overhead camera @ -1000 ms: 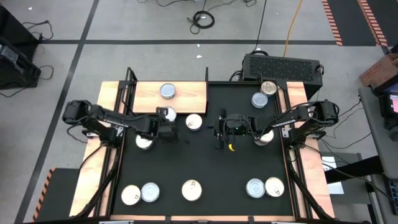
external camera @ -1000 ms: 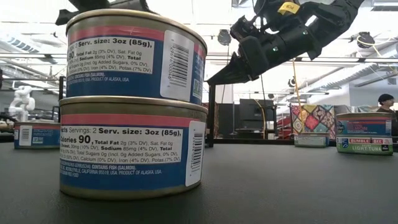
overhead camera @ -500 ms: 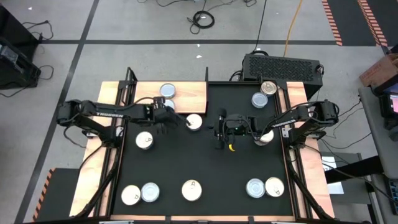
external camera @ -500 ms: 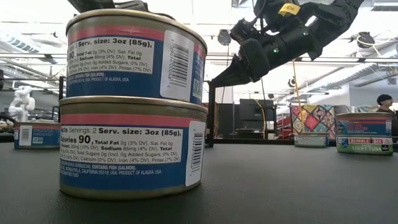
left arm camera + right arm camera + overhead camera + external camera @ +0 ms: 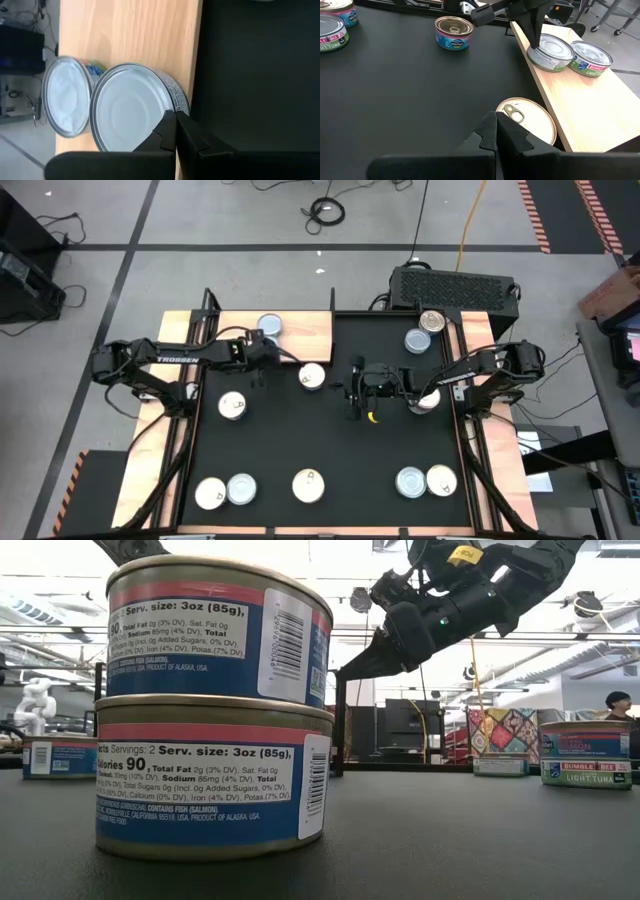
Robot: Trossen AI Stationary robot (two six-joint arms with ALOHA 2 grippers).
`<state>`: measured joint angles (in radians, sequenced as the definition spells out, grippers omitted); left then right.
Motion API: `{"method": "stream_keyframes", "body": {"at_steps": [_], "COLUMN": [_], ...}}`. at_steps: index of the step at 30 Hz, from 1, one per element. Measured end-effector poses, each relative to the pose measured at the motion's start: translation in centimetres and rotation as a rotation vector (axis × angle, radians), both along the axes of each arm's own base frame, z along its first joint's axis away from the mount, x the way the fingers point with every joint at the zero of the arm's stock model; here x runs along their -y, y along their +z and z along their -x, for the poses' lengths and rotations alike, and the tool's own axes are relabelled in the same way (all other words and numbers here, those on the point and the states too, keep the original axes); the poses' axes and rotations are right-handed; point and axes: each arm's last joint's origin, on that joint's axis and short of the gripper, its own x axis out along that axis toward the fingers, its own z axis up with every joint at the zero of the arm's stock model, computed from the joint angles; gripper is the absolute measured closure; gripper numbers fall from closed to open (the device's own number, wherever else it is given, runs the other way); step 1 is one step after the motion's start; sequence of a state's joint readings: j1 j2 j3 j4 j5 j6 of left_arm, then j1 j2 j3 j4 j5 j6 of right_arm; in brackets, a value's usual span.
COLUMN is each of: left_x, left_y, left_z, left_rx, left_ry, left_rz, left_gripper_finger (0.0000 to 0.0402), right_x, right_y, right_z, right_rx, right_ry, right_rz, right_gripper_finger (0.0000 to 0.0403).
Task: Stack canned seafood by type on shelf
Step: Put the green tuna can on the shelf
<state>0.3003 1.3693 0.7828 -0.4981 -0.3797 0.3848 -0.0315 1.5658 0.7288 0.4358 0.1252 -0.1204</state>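
My left gripper (image 5: pixel 262 348) is shut on a silvery tin (image 5: pixel 127 117) at the near edge of the light wooden shelf (image 5: pixel 300 335). It stands next to a second silvery tin (image 5: pixel 62 102) that rests flat on the shelf; both also show in the right wrist view (image 5: pixel 551 51). My right gripper (image 5: pixel 352 388) is shut and empty above the middle of the black mat. It also shows high in the low view (image 5: pixel 350 665). A cream tin with a pull tab (image 5: pixel 525 121) lies on the mat just ahead of it. My left gripper has the silvery tin by its top rim (image 5: pixel 169 107), on the side toward the mat. The fingers (image 5: pixel 535 30) come from above and point down. The tin is level at the shelf's near edge. I cannot tell whether its bottom rests on the wood.
Other tins lie on the mat: one at the left (image 5: pixel 232 406), several along the near edge (image 5: pixel 308 485), two at the far right (image 5: pixel 418 340). A stack of two (image 5: pixel 215 710) stands close to the low camera. A black box (image 5: pixel 455 285) stands behind the table.
My left gripper has carried the silvery tin from the mat toward the table's far edge and onto the shelf's near edge, beside the other silvery tin. Its arm has swung to lie more level across the table's left side.
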Motion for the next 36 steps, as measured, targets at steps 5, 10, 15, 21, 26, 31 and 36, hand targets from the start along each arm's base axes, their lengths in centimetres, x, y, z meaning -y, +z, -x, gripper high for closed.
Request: {"method": "stream_keyframes", "body": {"at_steps": [5, 10, 15, 21, 26, 31, 36], "left_x": [-0.7, -1.2, -1.3, -1.2, -1.2, -1.2, -1.2], "left_y": [0.2, 0.2, 0.1, 0.1, 0.1, 0.1, 0.1], "left_z": [-0.1, 0.1, 0.1, 0.1, 0.1, 0.1, 0.1], "left_rx": [0.024, 0.011, 0.018, 0.024, 0.024, 0.019, 0.019], "left_ry": [-0.018, -0.014, -0.019, -0.029, -0.030, -0.031, -0.031], "left_rz": [-0.020, -0.024, -0.006, 0.014, 0.017, 0.019, 0.019], "left_gripper_finger": [0.0401, 0.0401, 0.0401, 0.0401, 0.0401, 0.0401, 0.0400], "right_x": [0.0, 0.0, 0.0, 0.0, 0.0, 0.0, 0.0], "right_y": [0.0, 0.0, 0.0, 0.0, 0.0, 0.0, 0.0], "right_z": [0.0, 0.0, 0.0, 0.0, 0.0, 0.0, 0.0], "right_rx": [0.000, 0.001, 0.000, 0.000, 0.000, 0.000, 0.000], "right_ry": [0.000, -0.001, 0.001, 0.001, 0.001, 0.001, 0.001], "right_rz": [0.000, 0.001, 0.005, 0.004, 0.004, 0.004, 0.004], "right_gripper_finger": [0.0403, 0.0403, 0.0403, 0.0403, 0.0403, 0.0403, 0.0403]}}
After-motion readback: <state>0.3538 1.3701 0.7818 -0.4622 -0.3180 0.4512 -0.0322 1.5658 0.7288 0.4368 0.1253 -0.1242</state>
